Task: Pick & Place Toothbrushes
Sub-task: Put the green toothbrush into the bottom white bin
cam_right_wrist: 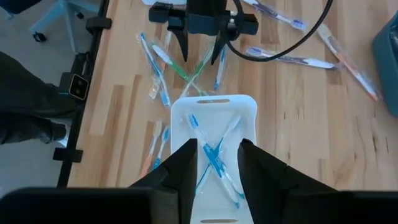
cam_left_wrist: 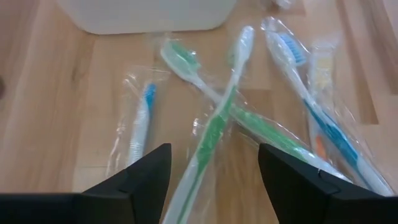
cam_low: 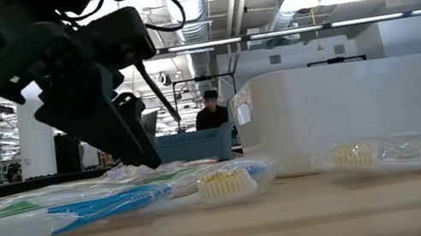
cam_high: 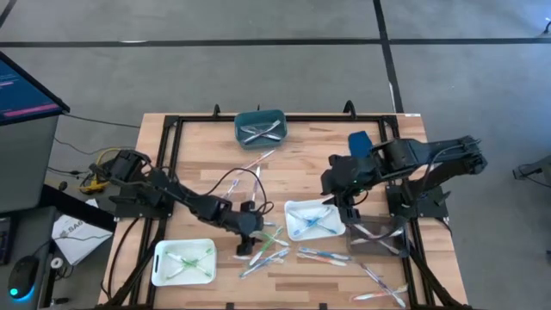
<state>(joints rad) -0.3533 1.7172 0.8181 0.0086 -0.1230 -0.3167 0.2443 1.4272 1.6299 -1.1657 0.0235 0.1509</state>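
At the lower edge of the high view, the near part of the table is showing how the sorting is standing: a white tray at lower left is holding a few green toothbrushes, and a second white tray, right of centre, is holding crossed blue toothbrushes. Between and below these trays a loose cluster of wrapped toothbrushes is lying on the wood, more are trailing toward the lower right corner, and a few are lying near the centre, so the job is looking partly done, with a good many pieces left to place. A clear tray at the right edge and a teal bin at the top centre are each holding a few brushes too. The left gripper is hanging low over the loose cluster, its arm stretching in from the left edge and angling down toward the centre; in the left wrist view its jaws are standing wide apart and empty, straddling a green-and-white toothbrush lying crossed over another green one, with a blue-bristled brush beside them. That is reading as the approach to a pick, not yet a grasp. Farther up, the right gripper is hovering above the blue tray, its arm folding in from the right; its jaws are partly open with nothing between them. In the low view, a person is showing in the room beyond.
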